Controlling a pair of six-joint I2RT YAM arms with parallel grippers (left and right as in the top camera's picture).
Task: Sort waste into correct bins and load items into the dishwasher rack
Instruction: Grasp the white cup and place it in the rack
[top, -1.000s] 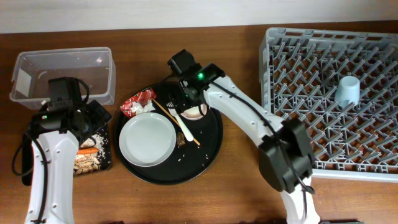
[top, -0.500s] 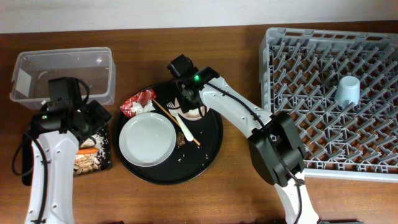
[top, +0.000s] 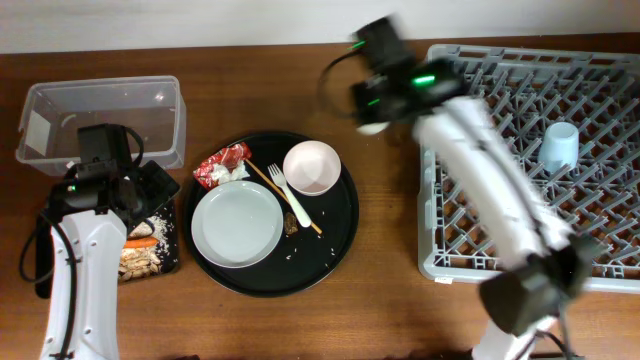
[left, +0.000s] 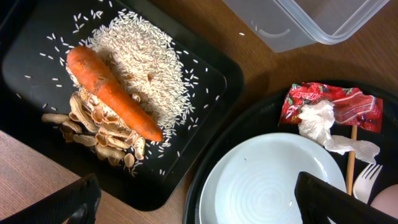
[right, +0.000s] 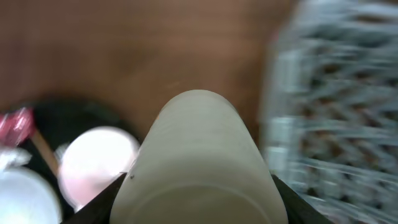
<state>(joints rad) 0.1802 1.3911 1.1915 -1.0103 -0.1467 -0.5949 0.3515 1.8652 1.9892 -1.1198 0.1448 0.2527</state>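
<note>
Two arms: left one bent low at the near left, right one reaching far, blurred.
Near left: left gripper spread wide, holding nothing, above flat black rectangular tray; orange carrot lies on white rice.
Middle: large round black tray carries pale grey round plate, pinkish-white bowl, white plastic fork.
Far: right gripper clamped on white cup, by the far left corner of large light grey plastic dishwasher rack.
Far right: light blue cup in the rack.

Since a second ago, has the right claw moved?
Yes. The right claw, holding the white cup, went from the round black tray rightward to the dishwasher rack.
</note>
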